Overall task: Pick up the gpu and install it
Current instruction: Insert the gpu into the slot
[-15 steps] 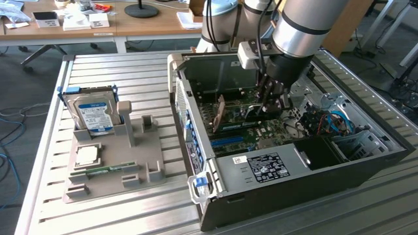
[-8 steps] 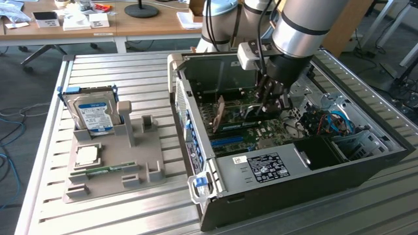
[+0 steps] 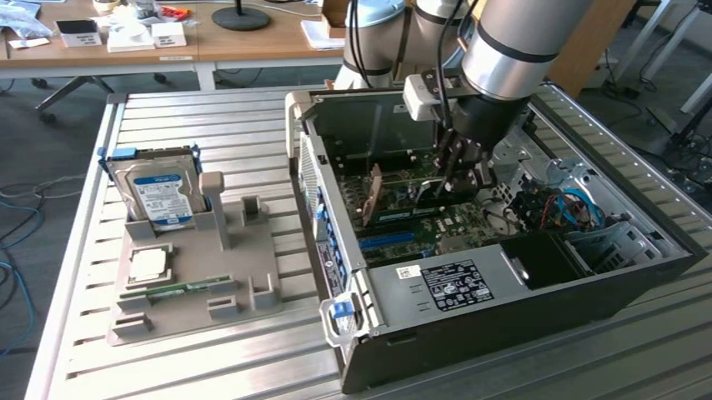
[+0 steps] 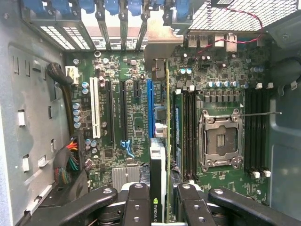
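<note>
The gpu (image 3: pixel 409 197) is a thin green card standing on edge inside the open computer case (image 3: pixel 501 325), its metal end bracket toward the case's rear slots. My gripper (image 3: pixel 462 177) reaches down into the case and is shut on it. In the wrist view the gpu (image 4: pixel 167 117) runs edge-on between my fingers (image 4: pixel 138 202), with its black block near them and its silver bracket against the slot covers. It sits just beside the long blue slot (image 4: pixel 149 108) on the motherboard. I cannot tell whether it is seated.
A grey fixture tray (image 3: pixel 239 267) lies on the table at the exterior view's left. It carries a silver hard drive (image 3: pixel 165 196), a processor chip (image 3: pixel 150 265) and a narrow memory stick (image 3: pixel 178 289). Inside the case are the processor socket (image 4: pixel 220 139), memory slots and cables.
</note>
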{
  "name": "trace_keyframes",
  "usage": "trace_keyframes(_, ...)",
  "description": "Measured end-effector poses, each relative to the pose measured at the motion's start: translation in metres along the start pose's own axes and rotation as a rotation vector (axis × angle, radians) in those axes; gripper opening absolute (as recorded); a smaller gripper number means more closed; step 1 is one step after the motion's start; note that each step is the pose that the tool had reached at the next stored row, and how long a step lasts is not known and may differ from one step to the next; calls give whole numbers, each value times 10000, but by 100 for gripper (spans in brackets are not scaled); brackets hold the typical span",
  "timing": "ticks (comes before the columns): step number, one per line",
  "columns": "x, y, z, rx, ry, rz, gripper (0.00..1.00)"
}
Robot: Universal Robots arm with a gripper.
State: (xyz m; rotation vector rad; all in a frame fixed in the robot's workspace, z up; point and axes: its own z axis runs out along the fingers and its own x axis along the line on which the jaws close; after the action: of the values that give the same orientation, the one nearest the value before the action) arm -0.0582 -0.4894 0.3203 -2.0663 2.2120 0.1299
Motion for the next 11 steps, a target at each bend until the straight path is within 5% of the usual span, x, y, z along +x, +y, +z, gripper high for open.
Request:
trace_keyframes(7, -15, 17, 24, -5, 1, -34, 27)
trace_keyframes(11, -28, 20, 35, -18, 48, -150, 27)
